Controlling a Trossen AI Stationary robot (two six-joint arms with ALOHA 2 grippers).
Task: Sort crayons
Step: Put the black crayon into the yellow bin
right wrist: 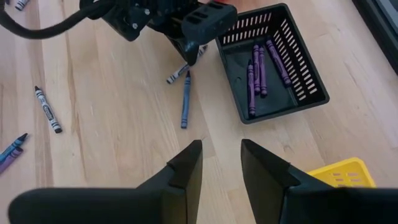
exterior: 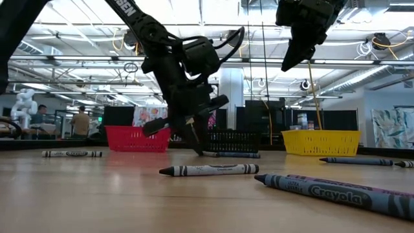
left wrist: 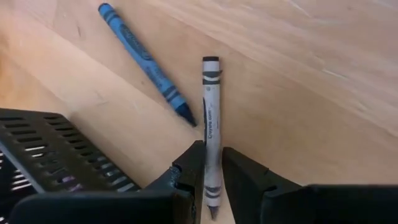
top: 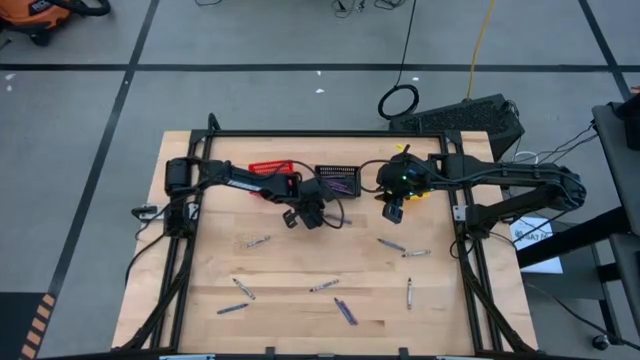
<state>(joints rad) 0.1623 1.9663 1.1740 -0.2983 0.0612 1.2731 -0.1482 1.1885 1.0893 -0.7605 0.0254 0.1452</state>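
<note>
My left gripper [top: 310, 215] reaches down to the table just in front of the black basket [top: 338, 180] and is shut on a grey crayon [left wrist: 211, 112]. A blue crayon [left wrist: 146, 65] lies on the wood right beside it. Purple crayons [right wrist: 258, 74] lie inside the black basket. My right gripper [right wrist: 221, 155] hangs open, with nothing between its fingers, high above the table by the yellow basket [exterior: 320, 142]. More crayons [top: 323, 286] lie scattered across the near half of the table. My left gripper pinches the grey crayon between its two fingers near the pointed end [left wrist: 212, 186]. The fingers come slanting down from the table's left, and the crayon runs out forward from between them. I cannot tell whether its flat end [left wrist: 211, 60] rests on the wood.
The red basket [top: 270, 168], the black one and the yellow one stand in a row along the table's far side. Loose crayons lie at the left [top: 258, 241], the right [top: 390, 244] and near the front edge [top: 345, 310]. Bare wood lies between them.
</note>
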